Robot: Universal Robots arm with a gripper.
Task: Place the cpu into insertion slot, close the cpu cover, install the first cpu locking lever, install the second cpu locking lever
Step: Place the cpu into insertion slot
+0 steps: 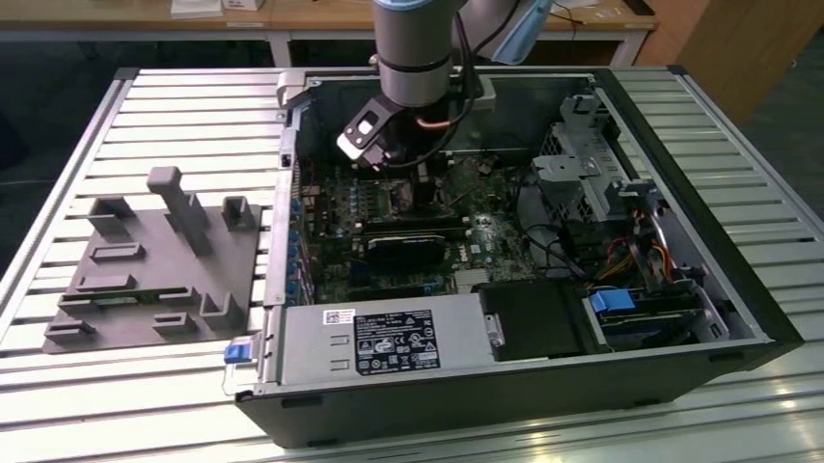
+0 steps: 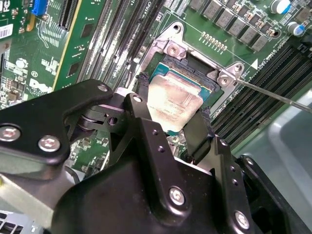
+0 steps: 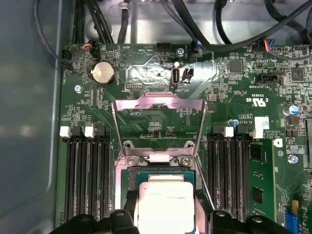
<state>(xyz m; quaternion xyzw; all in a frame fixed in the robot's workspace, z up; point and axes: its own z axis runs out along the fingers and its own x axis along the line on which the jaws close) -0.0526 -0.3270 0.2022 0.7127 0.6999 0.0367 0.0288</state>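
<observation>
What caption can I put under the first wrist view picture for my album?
The claw holds the cpu at the insertion slot, cpu cover flipped open.

A silver counter (image 1: 168, 106) made of long metal slats stands in the room. Behind the counter is a wooden table (image 1: 322, 19) with white legs (image 1: 274, 46). Past the counter's back corner, on the exterior view's right, is a brown wooden panel (image 1: 754, 48). The floor (image 1: 45, 106) beside the counter is dark. Bright light shines on the counter's front slats.

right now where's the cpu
In the second wrist view the cpu is held by the end effector just over the slot. The first wrist view has the open cover beyond it.
</observation>
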